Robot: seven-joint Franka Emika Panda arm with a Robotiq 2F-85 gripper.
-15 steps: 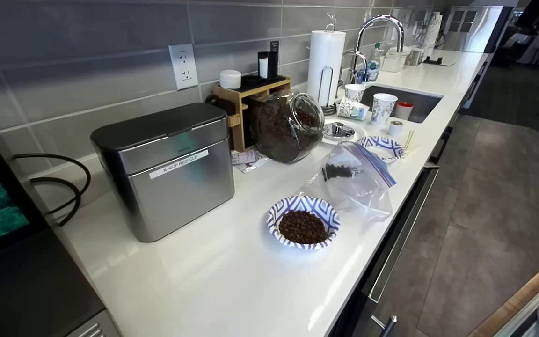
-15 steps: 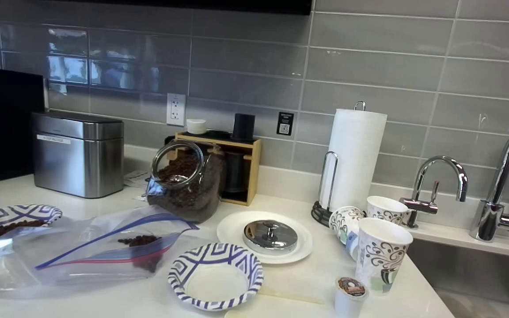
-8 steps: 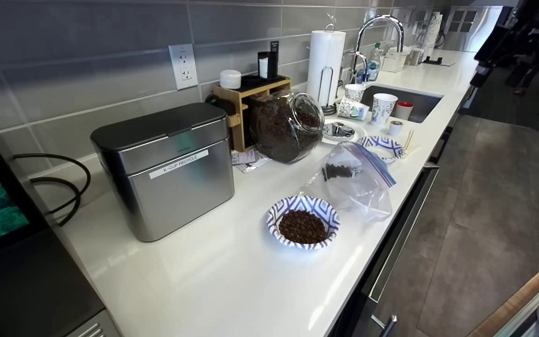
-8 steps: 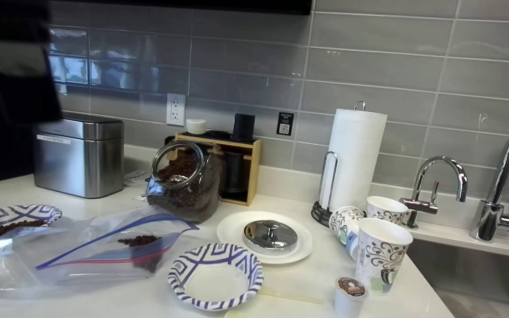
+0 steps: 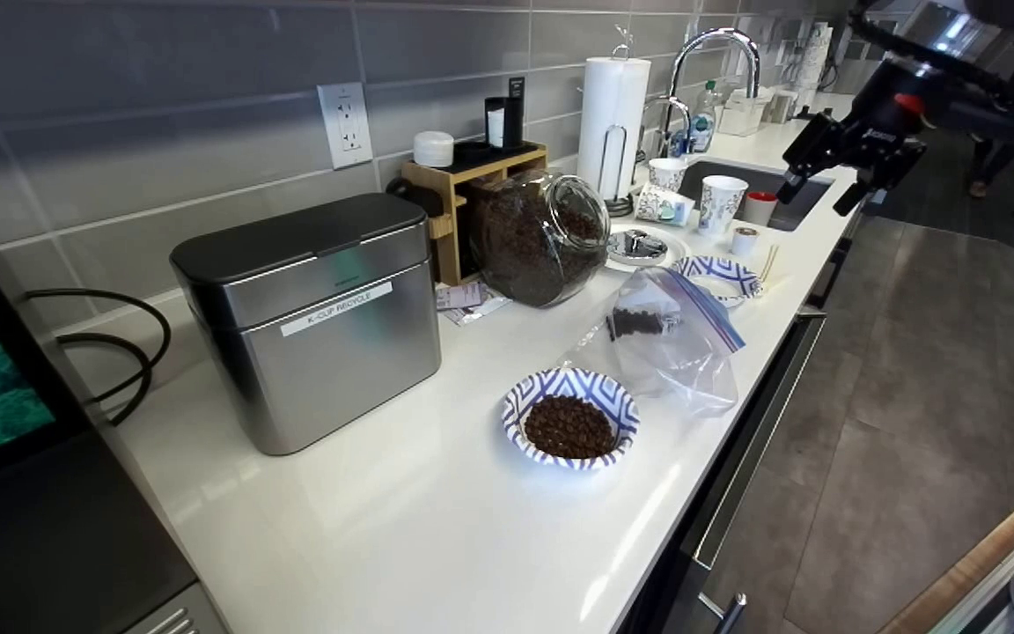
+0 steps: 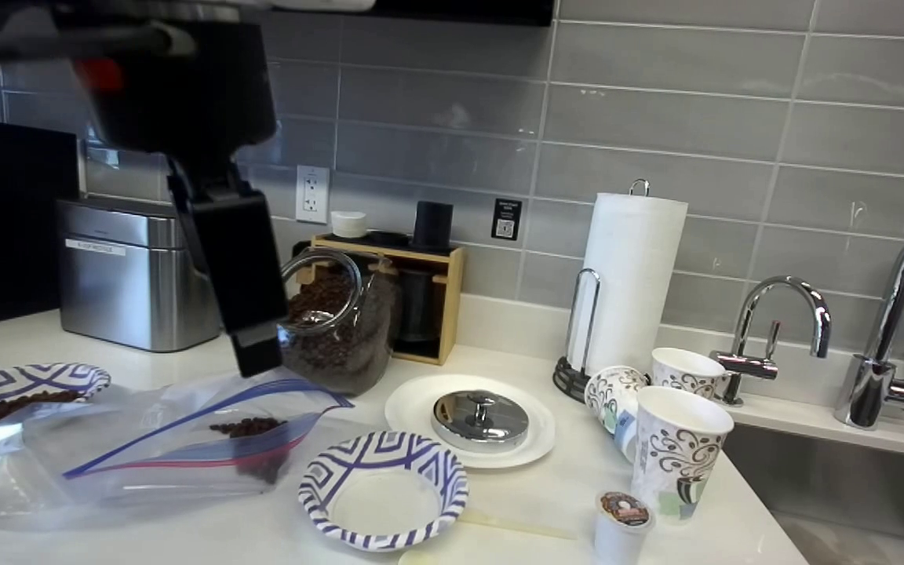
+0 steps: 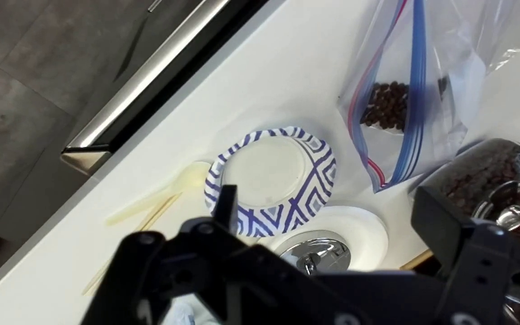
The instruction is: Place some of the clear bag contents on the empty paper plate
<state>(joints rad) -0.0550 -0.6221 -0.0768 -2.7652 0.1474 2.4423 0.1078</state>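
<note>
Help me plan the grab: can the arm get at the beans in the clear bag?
Likely yes: the tool is open and the bag gapes between its zip strips, beans showing inside; the bag might crumple.

Jaws are standing wide apart, hanging above the surface (image 7: 260,85). Air over the bare paper bowl (image 6: 383,502) is lying open in both exterior views. Clear bag (image 6: 158,459): zip lips (image 7: 418,67) are gaping, leaving a way in to the beans (image 7: 386,106); film is covering the side away from the bowl. Coffee jar (image 6: 354,349) is crowding the bag's wall side. White plate (image 6: 542,431), bearing a chrome lid (image 6: 480,428), is sitting just beside the bowl, also wallward. Paper cups (image 6: 679,455), one tipped, and a coffee pod (image 6: 622,526) are occupying the sink side. Plastic spoon (image 7: 174,186) is lying flat near the bowl. Bare surface is running along the front edge, narrowing beside the bag.
</note>
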